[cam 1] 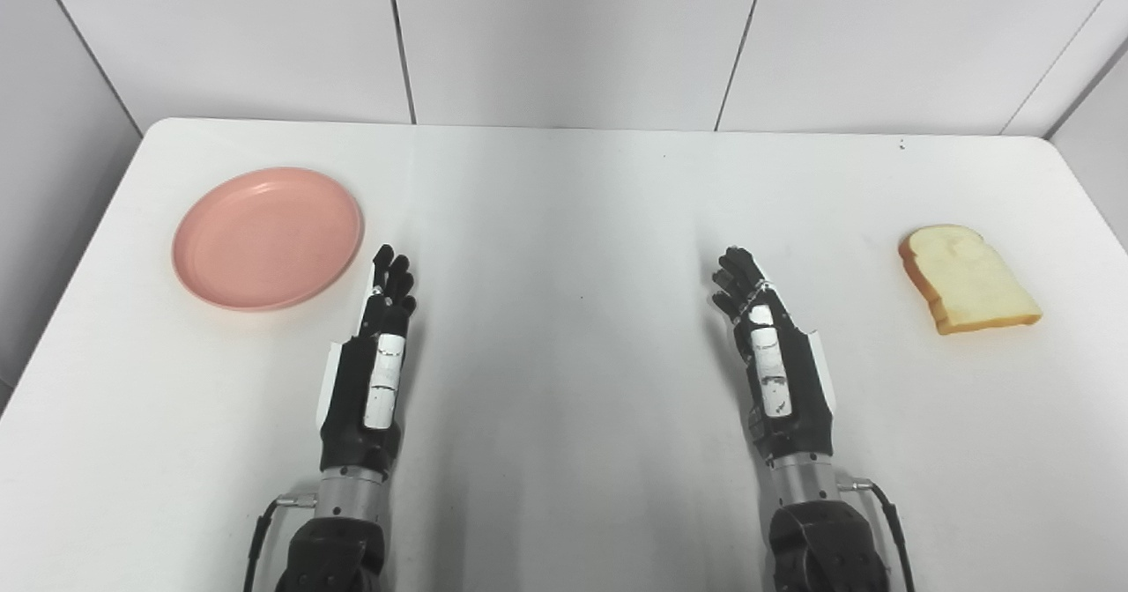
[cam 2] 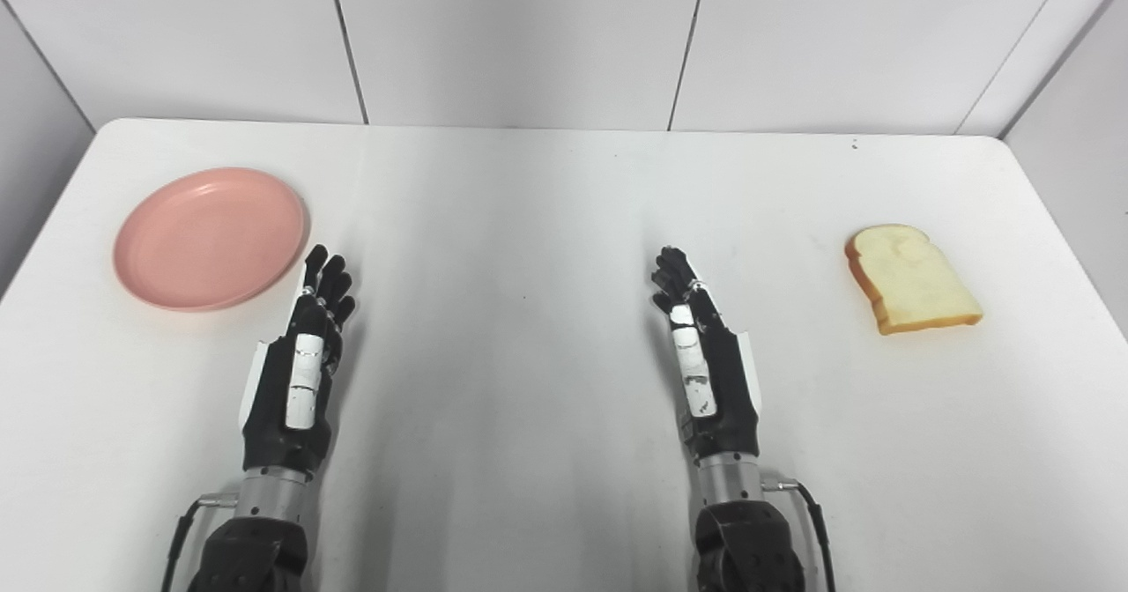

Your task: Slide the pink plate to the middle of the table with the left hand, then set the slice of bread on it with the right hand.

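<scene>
Pink plate [cam 1: 267, 238] sits empty at the far left of the white counter [cam 1: 564, 204], its rim just beside the left hand [cam 1: 374, 358], whose fingers [cam 1: 392, 279] stretch out, holding nothing. Right hand [cam 1: 771, 354] likewise extends empty-fingered, well apart from the bread slice [cam 1: 968, 279] lying flat at far right.

No text, label, brand, number or sign can be read anywhere in either view. The white strips on the backs of both hands carry only dark, illegible scuffs.
</scene>
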Controlling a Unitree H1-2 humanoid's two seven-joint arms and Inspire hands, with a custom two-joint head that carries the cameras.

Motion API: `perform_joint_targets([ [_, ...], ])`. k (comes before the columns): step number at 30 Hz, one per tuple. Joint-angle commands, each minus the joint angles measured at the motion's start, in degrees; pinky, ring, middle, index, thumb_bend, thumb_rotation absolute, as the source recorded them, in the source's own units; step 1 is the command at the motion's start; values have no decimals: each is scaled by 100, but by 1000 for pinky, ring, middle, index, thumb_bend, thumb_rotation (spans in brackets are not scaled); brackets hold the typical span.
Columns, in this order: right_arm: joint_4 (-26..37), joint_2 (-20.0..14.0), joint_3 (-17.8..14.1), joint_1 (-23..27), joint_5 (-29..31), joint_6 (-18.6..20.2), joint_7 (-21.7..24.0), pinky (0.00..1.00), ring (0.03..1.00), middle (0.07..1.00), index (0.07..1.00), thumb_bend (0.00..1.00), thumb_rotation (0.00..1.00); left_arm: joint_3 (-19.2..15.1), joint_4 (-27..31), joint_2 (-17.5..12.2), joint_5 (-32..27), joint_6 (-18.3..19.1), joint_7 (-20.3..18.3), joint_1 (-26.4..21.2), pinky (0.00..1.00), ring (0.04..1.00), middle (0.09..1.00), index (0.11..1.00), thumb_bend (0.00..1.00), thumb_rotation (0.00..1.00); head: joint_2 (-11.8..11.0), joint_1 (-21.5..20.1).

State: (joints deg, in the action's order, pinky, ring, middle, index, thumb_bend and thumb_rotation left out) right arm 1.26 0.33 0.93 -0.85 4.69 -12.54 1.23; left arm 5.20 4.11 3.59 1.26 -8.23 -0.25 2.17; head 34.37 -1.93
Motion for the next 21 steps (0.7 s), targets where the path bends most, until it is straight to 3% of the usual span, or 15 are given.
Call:
perform_joint_targets([
  [1,22,23,-5,-96,-6,1,18,916,905,905,875,773,901,6,118,-10,46,-84,-17,-133,1000,1000,1000,1000,732,950,-1,6],
  [21,15,-36,50,-88,-256,-59,35,911,911,917,897,728,881,27,132,-7,64,-81,-16,-128,1000,1000,1000,1000,744,943,-10,-3],
])
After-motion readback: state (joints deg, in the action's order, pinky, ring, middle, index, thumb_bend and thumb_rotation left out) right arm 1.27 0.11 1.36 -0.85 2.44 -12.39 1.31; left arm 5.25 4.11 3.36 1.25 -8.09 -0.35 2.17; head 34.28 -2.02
